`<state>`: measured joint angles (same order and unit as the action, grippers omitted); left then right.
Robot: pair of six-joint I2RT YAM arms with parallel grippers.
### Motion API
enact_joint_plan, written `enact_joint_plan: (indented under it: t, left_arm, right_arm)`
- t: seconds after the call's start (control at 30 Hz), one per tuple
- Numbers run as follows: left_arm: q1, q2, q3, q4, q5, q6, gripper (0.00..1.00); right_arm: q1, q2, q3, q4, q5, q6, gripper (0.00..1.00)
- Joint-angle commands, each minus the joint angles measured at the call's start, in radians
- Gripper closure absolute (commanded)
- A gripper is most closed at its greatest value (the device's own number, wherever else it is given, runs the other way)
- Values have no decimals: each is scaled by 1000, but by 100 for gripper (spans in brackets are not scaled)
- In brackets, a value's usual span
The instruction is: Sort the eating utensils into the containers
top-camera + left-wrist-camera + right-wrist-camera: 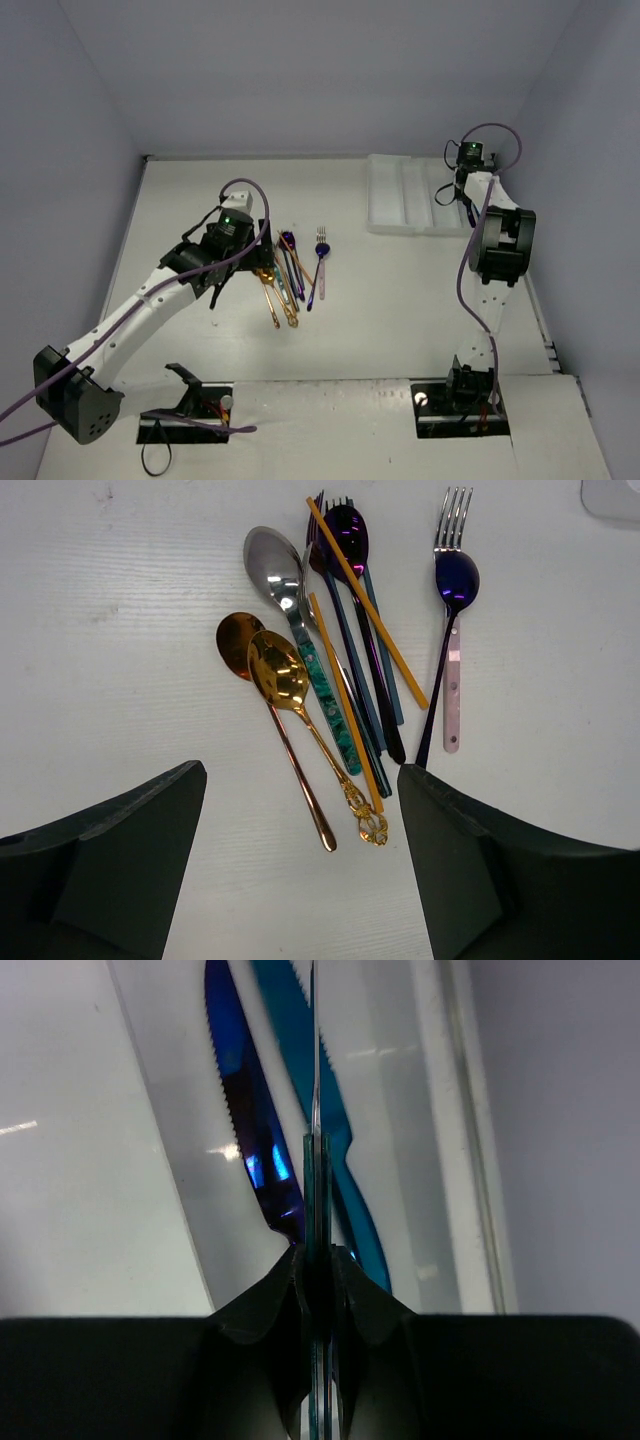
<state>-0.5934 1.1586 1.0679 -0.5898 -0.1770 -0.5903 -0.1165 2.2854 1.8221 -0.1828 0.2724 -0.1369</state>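
- The right gripper [318,1260] pinched a knife [314,1110], seen edge-on, over the tray [440,1110]. Its long axis ran 6 to 12 o'clock, tip toward 12, in line with the compartment.
- Below it lay a blue knife [235,1110] and a teal knife [285,1020], tips near 12.
- The left gripper [300,780], fingers spread, hung over the loose utensils [330,680] on the table [100,630] — heads toward 12, handles toward 5 or 6.
- They looked thin, stiff, light and slick, so a mid-handle pinch seemed best. Overlapping pieces would likely drag their neighbours.

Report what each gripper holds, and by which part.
Right gripper pinches a thin utensil, seen edge-on, by its teal handle. Left gripper is open, holding nothing.
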Motion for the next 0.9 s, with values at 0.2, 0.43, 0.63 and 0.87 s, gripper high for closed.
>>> enact_joint_plan:
  t: [0.2, 0.43, 0.63, 0.87]
  left_arm:
    - [10, -36, 27, -24, 19, 20, 24]
    - [11, -42, 67, -36, -3, 52, 24]
    - [19, -47, 69, -40, -7, 77, 24]
    - [29, -70, 75, -71, -9, 104, 24]
  right_arm:
    - [1, -66, 20, 20, -19, -35, 56]
    - [24, -348, -79, 17, -64, 86, 52]
    - [219, -616, -345, 15, -78, 248, 47]
    - [588, -832, -651, 17, -39, 566, 47]
